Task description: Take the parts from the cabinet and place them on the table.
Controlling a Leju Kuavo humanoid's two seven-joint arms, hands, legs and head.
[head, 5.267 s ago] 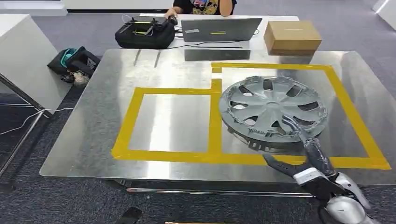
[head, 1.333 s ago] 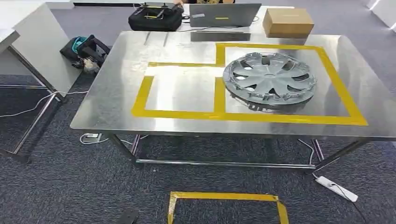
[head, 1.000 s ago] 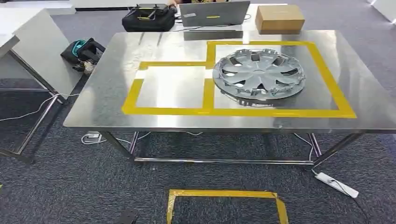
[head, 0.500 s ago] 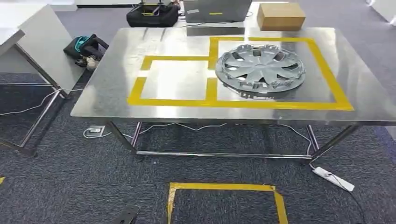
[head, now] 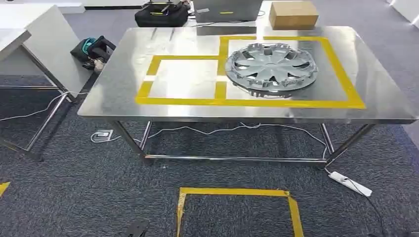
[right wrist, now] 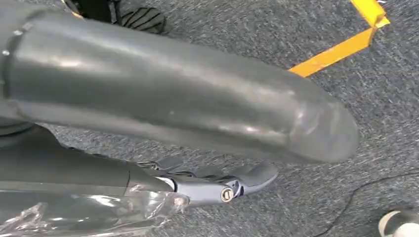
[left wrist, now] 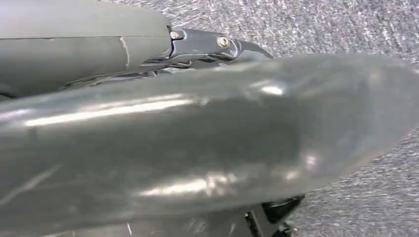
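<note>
Hubcap (head: 271, 65) sits flat in right taped box on table (head: 118, 74). Looks light, thin plastic, flexy: grip rim or a spoke slot. Left hand (left wrist: 207, 44) and right hand (right wrist: 217, 185) hang empty; finger spread unclear.

Steel table (head: 123, 94) stands on grey carpet (head: 64, 192), its top marked with yellow tape (head: 247, 102) in two adjoining rectangles, smaller one on the left. Silver hubcap (head: 271, 65) lies flat inside the larger right rectangle, its left edge over the dividing strip. On the carpet: white power strip (head: 350, 183) near the right front leg, a white cable (head: 207, 130) under the table, a taped yellow rectangle (head: 237, 192) in front.
</note>
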